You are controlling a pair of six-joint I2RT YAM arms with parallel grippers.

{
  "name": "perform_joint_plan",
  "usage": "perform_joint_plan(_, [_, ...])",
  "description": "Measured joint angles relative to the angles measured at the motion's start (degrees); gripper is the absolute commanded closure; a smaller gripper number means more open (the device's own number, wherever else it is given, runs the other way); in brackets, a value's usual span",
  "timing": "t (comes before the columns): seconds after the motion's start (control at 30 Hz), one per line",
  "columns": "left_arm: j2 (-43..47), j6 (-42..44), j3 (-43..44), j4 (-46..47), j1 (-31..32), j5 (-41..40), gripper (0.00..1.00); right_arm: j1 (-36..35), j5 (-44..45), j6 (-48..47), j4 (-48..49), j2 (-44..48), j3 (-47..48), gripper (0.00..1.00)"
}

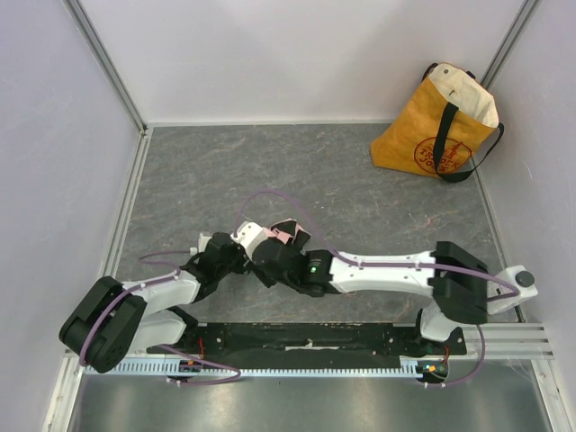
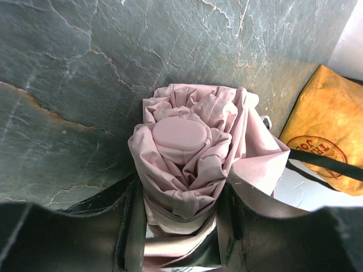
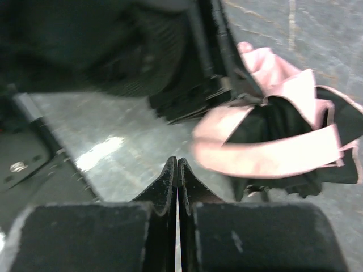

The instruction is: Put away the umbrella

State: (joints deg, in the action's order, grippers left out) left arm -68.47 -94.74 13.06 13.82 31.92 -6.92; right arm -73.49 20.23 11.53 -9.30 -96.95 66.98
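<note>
1. Toward the near middle of the table [image 1: 270, 171], where the two arms met, the umbrella [image 2: 187, 170] sat bundled in the left gripper [image 2: 180, 192]. Its jaws were clenched on the folded pink fabric just below the rounded end [image 2: 180, 137]. I could not tell whether the bundle rested on the table or hung clear of it.
2. The right gripper [image 3: 177, 170] was pinched fully together on nothing. The pink strap loop [image 3: 266, 161] lay just beside its tips, on their right, not between them.
3. To my eye the umbrella would be light: soft and crumpled outside, with a stiff core of shaft and ribs. The loose pleats would likely give and slide under the pads, so a hold across the body, where the ribs back the cloth, seemed the surest. The strap looked thin and floppy, an easy thing to miss or lose.
4. Each view had something of its own.
   - The left wrist view alone showed the grasp itself and the rounded end.
   - The right wrist view alone showed the strap loop, the dark inner folds and the empty closed jaws.
   - The overhead view alone showed the whole yellow tote bag [image 1: 436, 126] standing open in the far right corner, well apart from the umbrella. It hid the umbrella partly under the arms.
</note>
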Motion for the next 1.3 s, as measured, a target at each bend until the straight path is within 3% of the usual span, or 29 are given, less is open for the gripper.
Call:
perform_joint_plan(0.2, [-1.03, -2.27, 0.37, 0.42, 0.0, 0.15, 0.98, -0.52, -11.08, 4.57, 7.32, 10.38, -12.15, 1.0])
perform_joint_plan(0.23, [-0.96, -2.34, 0.37, 0.44, -0.02, 0.15, 0.98, -0.39, -11.43, 5.33, 7.93, 10.91, -14.01, 0.85])
perform_joint_plan(0.27, [-0.79, -2.34, 0.37, 0.42, -0.02, 0.15, 0.98, -0.09, -11.63, 6.19, 8.15, 11.39, -15.91, 0.6])
perform_joint_plan(0.3, [-0.59, -2.34, 0.37, 0.42, 0.0, 0.11, 0.98, 0.55, -11.45, 7.65, 8.0, 11.96, -17.53, 0.44])
perform_joint_plan(0.43, [0.44, -2.34, -0.35, 0.42, 0.0, -0.07, 0.98, 7.13, -9.57, 14.67, 3.43, 13.38, -16.98, 0.38])
perform_joint_plan(0.57, [1.03, -2.34, -1.11, 0.87, 0.0, -0.13, 0.98, 13.55, -7.91, 24.44, 1.18, 13.09, -10.21, 0.39])
perform_joint_plan(0.8, [1.03, -2.36, -1.88, 2.43, 0.0, -0.09, 0.98, 18.64, -12.74, 40.61, 6.88, 10.16, -8.72, 0.59])
perform_joint_plan(1.0, [1.03, -2.34, -2.1, 3.06, 0.0, -0.04, 0.98, 21.66, -15.98, 49.05, 11.85, 5.79, -11.21, 0.59])
perform_joint_plan(1.3, [1.16, -2.36, -2.36, 3.28, 0.0, -0.04, 0.98, 23.1, -17.75, 53.57, 16.26, 5.6, -17.73, 0.57])
